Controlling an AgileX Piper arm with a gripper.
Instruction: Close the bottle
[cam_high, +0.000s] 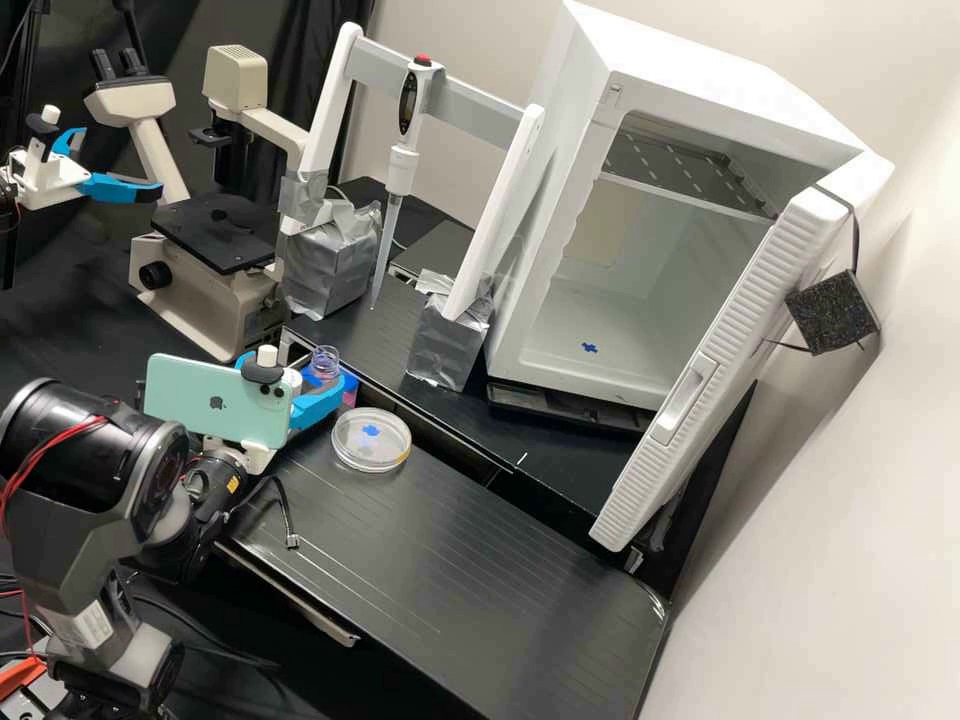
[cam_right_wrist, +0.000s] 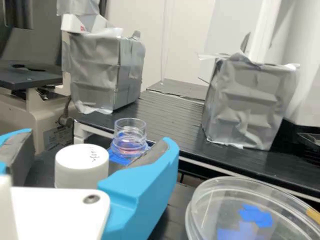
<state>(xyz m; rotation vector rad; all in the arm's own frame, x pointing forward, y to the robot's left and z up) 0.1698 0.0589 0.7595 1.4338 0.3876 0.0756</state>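
In the high view my gripper (cam_high: 302, 378) is low at the bench's left part, partly behind a mint-green phone. Beside its blue finger stands the clear bottle (cam_high: 324, 364), upright with an uncovered neck. The wrist view has the gripper (cam_right_wrist: 96, 145) closed, its fingers on both sides of a white cap (cam_right_wrist: 81, 162). What lies under the cap is hidden. Just past the cap and the right-hand finger is the bottle (cam_right_wrist: 130, 136), with pinkish contents and blue material around its lower part, which the finger partly hides.
A clear round dish (cam_high: 371, 440) with blue marks lies close beside the gripper. Behind are two tape-wrapped blocks (cam_high: 448, 340), a hanging pipette (cam_high: 402, 165), a microscope (cam_high: 205, 270) and an open white cabinet (cam_high: 640, 270). The phone (cam_high: 215, 400) sits by the wrist.
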